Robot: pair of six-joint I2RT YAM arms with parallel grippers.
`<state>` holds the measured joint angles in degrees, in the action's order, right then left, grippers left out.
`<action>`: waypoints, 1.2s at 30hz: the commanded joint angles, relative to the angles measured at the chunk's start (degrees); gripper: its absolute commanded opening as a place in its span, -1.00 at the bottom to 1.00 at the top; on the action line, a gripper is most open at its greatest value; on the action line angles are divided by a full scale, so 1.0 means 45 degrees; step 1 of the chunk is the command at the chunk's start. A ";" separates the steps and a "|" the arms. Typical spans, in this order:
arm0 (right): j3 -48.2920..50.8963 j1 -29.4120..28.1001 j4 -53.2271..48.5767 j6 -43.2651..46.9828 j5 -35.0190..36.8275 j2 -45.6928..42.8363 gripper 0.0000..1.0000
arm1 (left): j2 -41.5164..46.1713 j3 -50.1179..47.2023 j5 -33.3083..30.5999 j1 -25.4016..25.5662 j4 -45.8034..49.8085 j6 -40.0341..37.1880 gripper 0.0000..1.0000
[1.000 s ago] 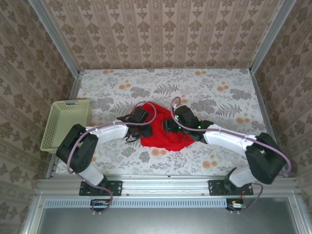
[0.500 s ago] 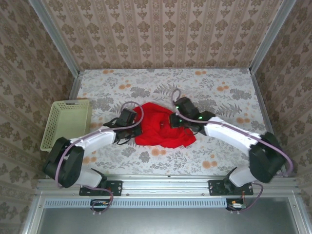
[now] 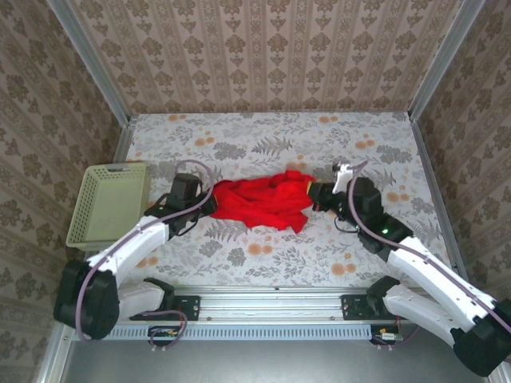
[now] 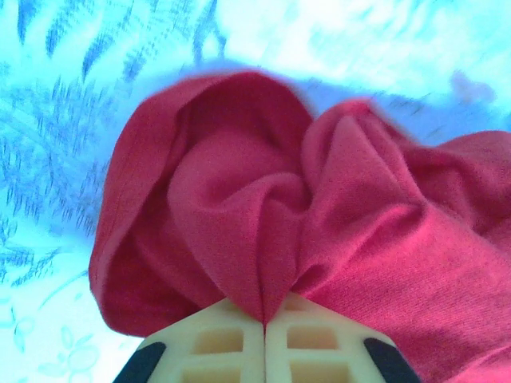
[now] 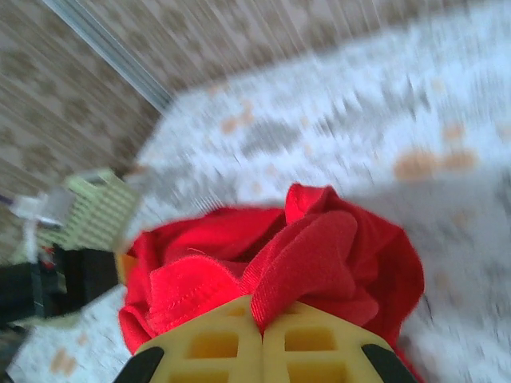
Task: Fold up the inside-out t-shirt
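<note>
Holding the inside-out t-shirt (image 3: 263, 199) by opposite ends, mid-table, probably so it can be spread flat before folding.

From above, the left gripper (image 3: 209, 199) and right gripper (image 3: 313, 195) bracket the bunched red cloth on the floral table (image 3: 239, 144), well apart from the basket (image 3: 104, 203). Left wrist view: its fingers (image 4: 215, 339) are pressed together, with a fold of cloth pinched between them. Right wrist view: its fingers (image 5: 211, 343) are likewise clenched, on a ribbed edge that is perhaps a hem.

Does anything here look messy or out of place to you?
Only the bright red cloth t-shirt: it is bunched and wrinkled rather than flat, pinched at opposite ends by the left claw and the right claw. Nothing looks spilled or broken.
</note>
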<state>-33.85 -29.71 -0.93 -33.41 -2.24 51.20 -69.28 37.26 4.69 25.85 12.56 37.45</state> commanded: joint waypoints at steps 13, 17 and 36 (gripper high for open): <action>0.3110 -0.0321 0.0407 -0.2227 0.0304 0.0907 -1.00 | -0.2469 0.5338 -0.3284 0.4823 0.5302 -0.0223 0.56; 0.3068 -0.0374 0.0586 -0.2224 0.0319 0.1015 -1.00 | -0.5047 0.7514 -0.3319 0.5223 0.5950 -0.0233 0.62; 0.2923 -0.0545 0.0174 -0.1352 0.0787 0.1045 -1.00 | -0.9973 1.1153 -0.3381 0.5394 0.7424 -0.0354 0.19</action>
<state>-18.72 -31.79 1.08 -41.04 -0.32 55.90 -113.23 85.30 -8.25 49.87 42.00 36.49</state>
